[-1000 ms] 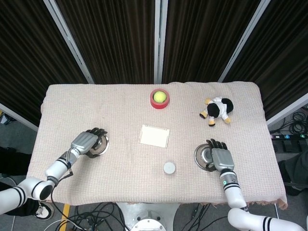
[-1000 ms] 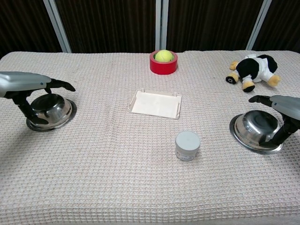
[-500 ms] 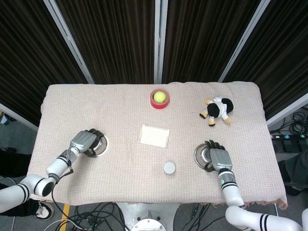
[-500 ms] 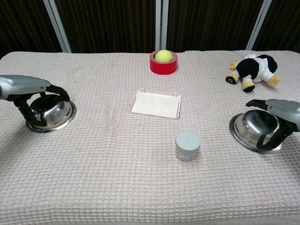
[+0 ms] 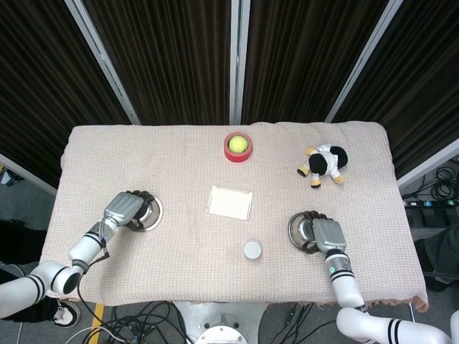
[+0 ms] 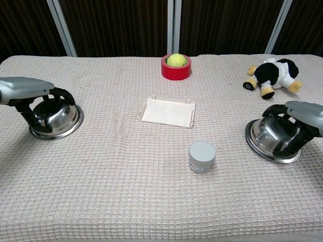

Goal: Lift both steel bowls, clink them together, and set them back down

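left steel bowl sits at the table's left edge, right steel bowl tilts at the right; left hand and right hand curl around the upturned bowls' sides. smooth sides could slip free when lifted.

Cloth-covered table: two steel bowls, tray, jar.

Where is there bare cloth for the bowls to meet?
Bare: the near strip in front of the white jar, and between the left bowl and the white tray. Crowded: the centre line, where the tape roll, tray and jar stand.
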